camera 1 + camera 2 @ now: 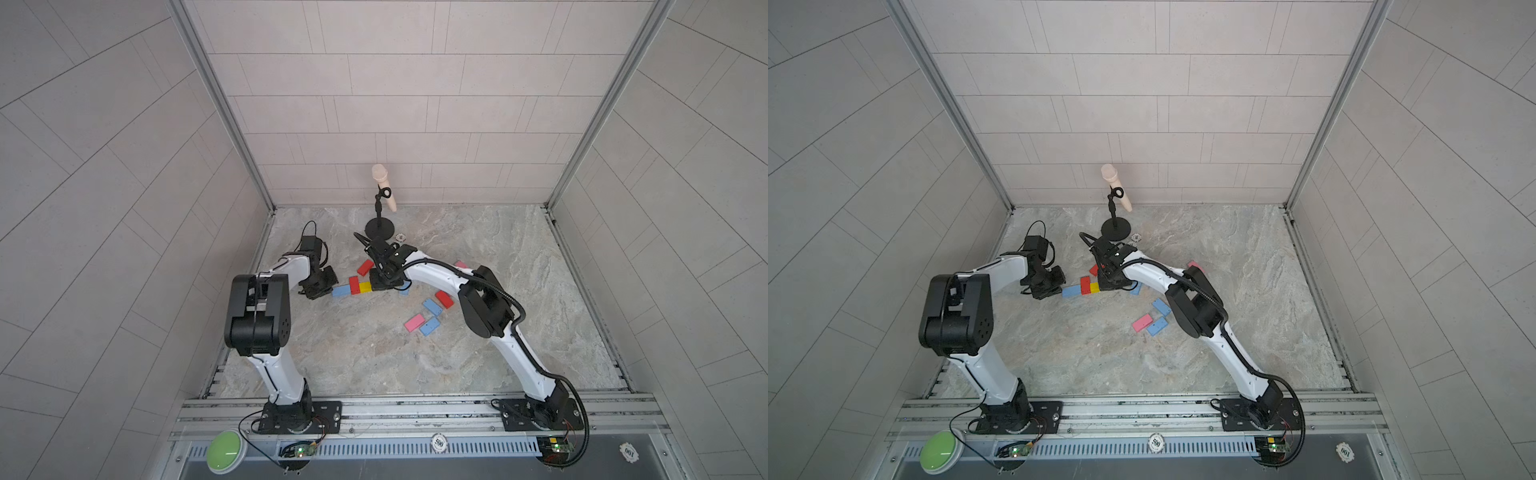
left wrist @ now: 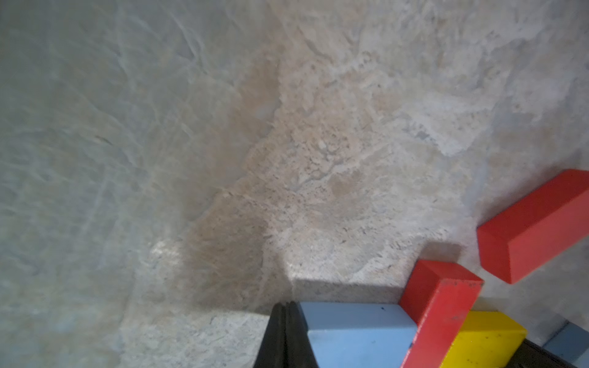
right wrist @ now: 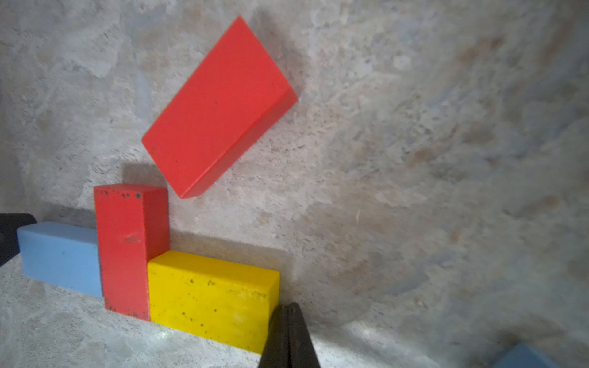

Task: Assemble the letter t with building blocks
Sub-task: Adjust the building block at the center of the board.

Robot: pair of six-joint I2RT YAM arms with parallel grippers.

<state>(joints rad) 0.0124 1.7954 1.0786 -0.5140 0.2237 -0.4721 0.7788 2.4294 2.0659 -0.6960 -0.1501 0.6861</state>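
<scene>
Three building blocks form a short row mid-table: a light blue block (image 1: pixel 340 291), a red block (image 1: pixel 354 285) set crosswise and sticking out toward the back, and a yellow block (image 1: pixel 365 286). My left gripper (image 2: pixel 286 304) is shut, with its tips against the free end of the blue block (image 2: pixel 357 331). My right gripper (image 3: pixel 288 306) is shut, with its tips against the free end of the yellow block (image 3: pixel 210 293). A loose red block (image 3: pixel 220 108) lies flat and askew just behind the row. Neither gripper holds anything.
More loose blocks lie right of the row: a pink one (image 1: pixel 414 322), two blue ones (image 1: pixel 429 326) (image 1: pixel 432 306), a red one (image 1: pixel 444 299) and a pink one (image 1: pixel 460 264) partly behind the right arm. A microphone stand (image 1: pixel 380 226) rises at the back. White chips (image 1: pixel 439 443) sit on the front rail.
</scene>
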